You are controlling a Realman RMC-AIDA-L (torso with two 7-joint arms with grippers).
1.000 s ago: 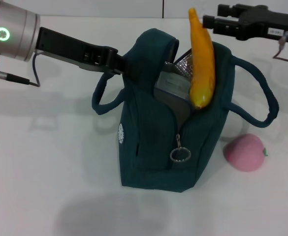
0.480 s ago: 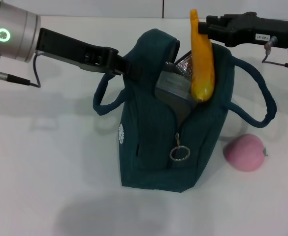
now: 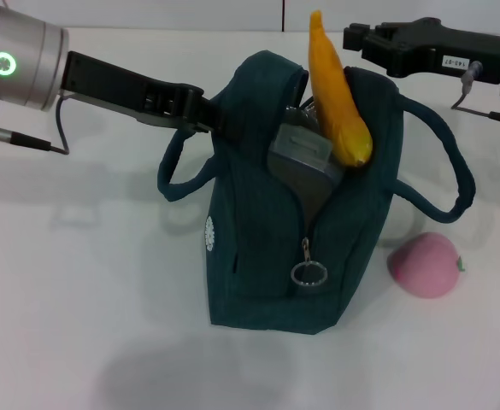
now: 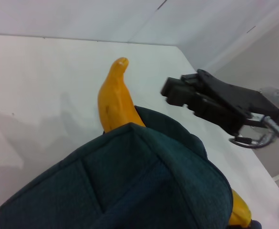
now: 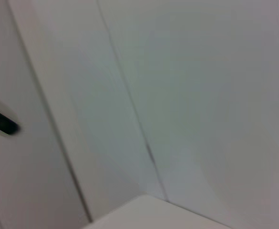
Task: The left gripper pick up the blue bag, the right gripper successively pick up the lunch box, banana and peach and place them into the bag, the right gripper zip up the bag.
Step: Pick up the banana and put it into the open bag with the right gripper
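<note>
White matte tabletop [image 3: 79, 282], pale walls behind; I see left pincer [image 3: 208, 115] gripping the teal-blue fabric bag [image 3: 275, 248]; right pincer [image 3: 356, 38] closed, empty.

Surface: white table [image 3: 79, 325], plain and matte, running back to a pale wall; also seen in the left wrist view [image 4: 44, 86].

Items resting directly on it:

1. Blue bag [image 3: 267, 256], dark teal fabric, standing upright near the middle of the table, its top open. Two rope-like handles hang out to either side. A zipper runs down the near end with a metal ring pull [image 3: 308, 274] hanging low on it. A small white emblem sits on the left face.

2. Peach [image 3: 426, 265], round and pink, lying on the table just right of the bag's base, apart from the fabric, below the right handle's loop.
</note>
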